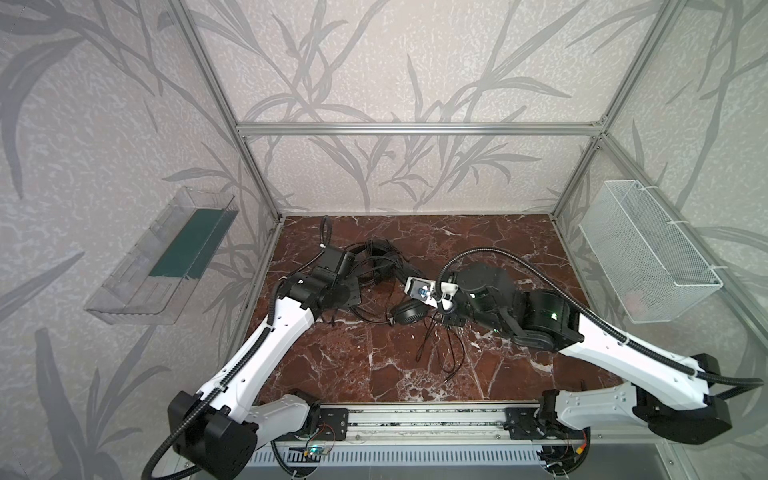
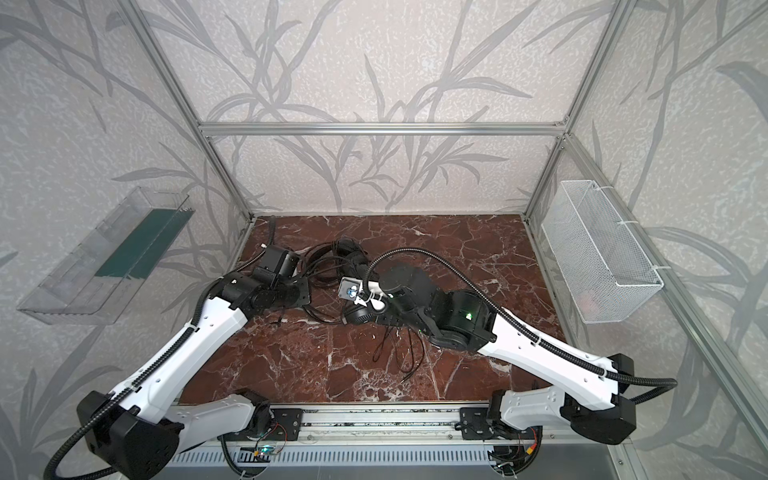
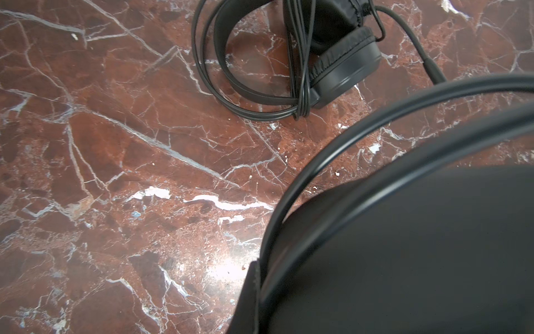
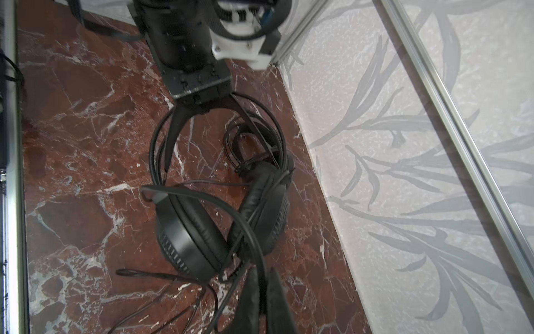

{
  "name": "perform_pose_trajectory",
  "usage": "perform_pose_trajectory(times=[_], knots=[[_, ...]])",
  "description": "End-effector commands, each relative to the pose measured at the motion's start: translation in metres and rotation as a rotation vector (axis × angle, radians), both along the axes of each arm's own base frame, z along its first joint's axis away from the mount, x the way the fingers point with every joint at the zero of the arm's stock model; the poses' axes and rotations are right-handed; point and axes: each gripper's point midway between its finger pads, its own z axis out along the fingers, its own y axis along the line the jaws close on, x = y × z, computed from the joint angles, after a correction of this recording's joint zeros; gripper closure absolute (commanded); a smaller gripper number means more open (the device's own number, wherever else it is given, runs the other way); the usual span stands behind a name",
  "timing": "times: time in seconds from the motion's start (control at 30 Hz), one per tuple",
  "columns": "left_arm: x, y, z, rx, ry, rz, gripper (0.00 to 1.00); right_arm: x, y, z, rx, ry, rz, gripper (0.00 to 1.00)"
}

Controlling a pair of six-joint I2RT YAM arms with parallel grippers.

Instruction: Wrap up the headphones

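— Both arms first: the left arm and the right arm reach in from the near edge and almost meet mid-table. What worries you?

— Crowding. On the marble table the headset being wrapped lies at the centre. A second headset, its cord bundled, lies just beside it to the far left. A wide swing could, I think, hook that one.

— And the grips?

— The left pincer sits closed at the top of the headband, as far as the right wrist view shows; its tips are hidden. The right pincer is clamped together on the thin cable.

— How does the cable lie?

— Mostly slack, in loose loops on the near side of the earcup, with the plug end free. Pull too hard and it may slide through the fingers, or drag the headset round in the left grip. The loops might also catch under the right wrist.
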Motion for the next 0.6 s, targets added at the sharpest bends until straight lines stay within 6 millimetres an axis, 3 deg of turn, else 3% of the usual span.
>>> perform_pose_trajectory(times=[0.0, 0.27, 0.57], knots=[[0.007, -0.015, 0.019, -0.080, -0.057, -0.024, 1.00, 0.005, 0.015, 0.009, -0.005, -0.029, 0.066, 1.00], [0.001, -0.028, 0.014, -0.087, -0.037, -0.073, 1.00, 0.033, 0.029, 0.024, 0.038, -0.017, 0.079, 1.00], [-0.005, -0.037, 0.019, -0.086, -0.059, -0.125, 1.00, 0.102, 0.014, 0.033, 0.082, -0.015, -0.036, 1.00]])
